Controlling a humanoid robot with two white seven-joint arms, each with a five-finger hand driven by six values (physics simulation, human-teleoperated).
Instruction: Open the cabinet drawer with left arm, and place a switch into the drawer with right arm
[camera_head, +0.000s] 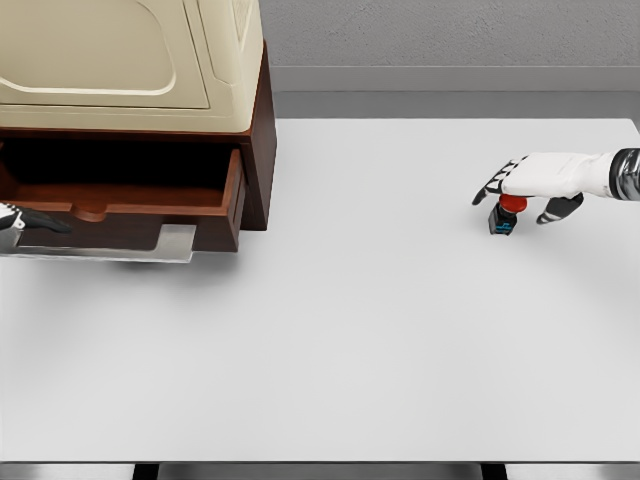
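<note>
currently the switch (504, 216), a small push-button unit with a round red cap on a dark body showing a blue strip at its base, stands upright on the flat white table (380, 330), well over toward the right edge and in the far half of the surface. my right hand (528, 182), white with black fingertips, reaches in from the right edge and sits directly over the switch; the red cap shows below the palm, and the fingers (488, 190) curve downward on either side of it. whether they grip the unit or only rest on it, i cannot tell, because the contact points are hidden beneath the palm.

the dark brown wooden cabinet drawer (160, 200) stands pulled out at the far left, its interior in shadow and its front panel facing me. above it sits the cream panelled cabinet top (130, 60). my left hand (20, 222) shows only partly at the left edge, level with the drawer front; its black fingertips are in view but the rest of the hand is cut off by the frame, so their state cannot be told.

between the switch and the drawer lies a broad, unobstructed stretch of white table. the near edge runs along the bottom of the view; the far edge meets a grey wall (450, 35).
</note>
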